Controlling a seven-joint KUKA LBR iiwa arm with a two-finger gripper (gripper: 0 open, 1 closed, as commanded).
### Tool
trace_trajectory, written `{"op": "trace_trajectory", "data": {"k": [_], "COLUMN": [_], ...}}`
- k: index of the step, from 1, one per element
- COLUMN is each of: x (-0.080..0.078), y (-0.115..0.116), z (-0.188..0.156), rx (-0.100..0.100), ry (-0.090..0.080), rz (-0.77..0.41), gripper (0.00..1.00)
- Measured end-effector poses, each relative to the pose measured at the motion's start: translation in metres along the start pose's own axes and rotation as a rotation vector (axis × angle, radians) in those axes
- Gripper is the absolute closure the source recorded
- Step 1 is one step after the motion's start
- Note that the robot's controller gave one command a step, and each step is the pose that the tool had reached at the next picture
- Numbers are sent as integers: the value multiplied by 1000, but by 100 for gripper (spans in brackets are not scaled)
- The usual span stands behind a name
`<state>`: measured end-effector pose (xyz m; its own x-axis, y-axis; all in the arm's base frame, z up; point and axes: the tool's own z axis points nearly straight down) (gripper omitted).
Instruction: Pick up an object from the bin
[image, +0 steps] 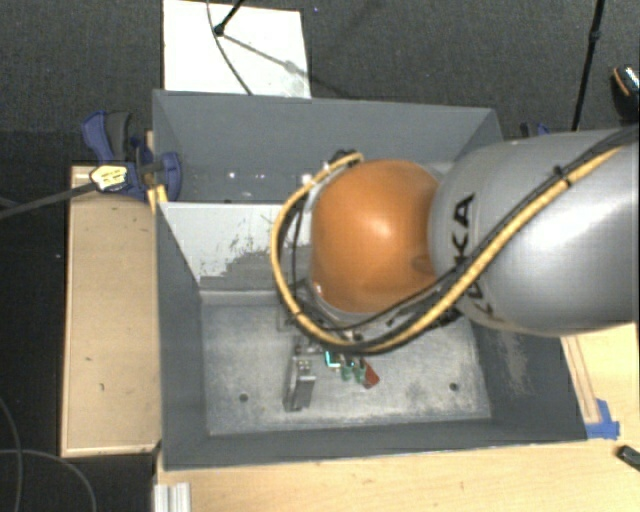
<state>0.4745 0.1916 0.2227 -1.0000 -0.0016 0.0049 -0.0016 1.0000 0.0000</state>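
The gripper (300, 380) hangs low near the middle of the grey metal bin (235, 405), under the wrist's orange cover (375, 235) — whether it is open or closed cannot be told. Just beside it on the bin floor, towards the arm's side, lie a small green thing (350, 372) and a small red thing (371, 377) — close together, near the middle of the floor

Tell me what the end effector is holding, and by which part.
Cannot tell. The end effector hangs low over the bin floor beside a small green and red thing, its tip mostly hidden under the orange cover.
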Motion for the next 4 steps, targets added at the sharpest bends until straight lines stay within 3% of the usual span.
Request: {"op": "trace_trajectory", "data": {"k": [1, 2, 3, 4], "x": [-31, -34, -96, -67], "y": [-75, -80, -106, -96], "z": [21, 149, 78, 153], "rx": [3, 1, 0, 0], "ry": [-4, 0, -19, -3], "rz": [86, -149, -99, 71], "gripper": [0, 0, 0, 0]}}
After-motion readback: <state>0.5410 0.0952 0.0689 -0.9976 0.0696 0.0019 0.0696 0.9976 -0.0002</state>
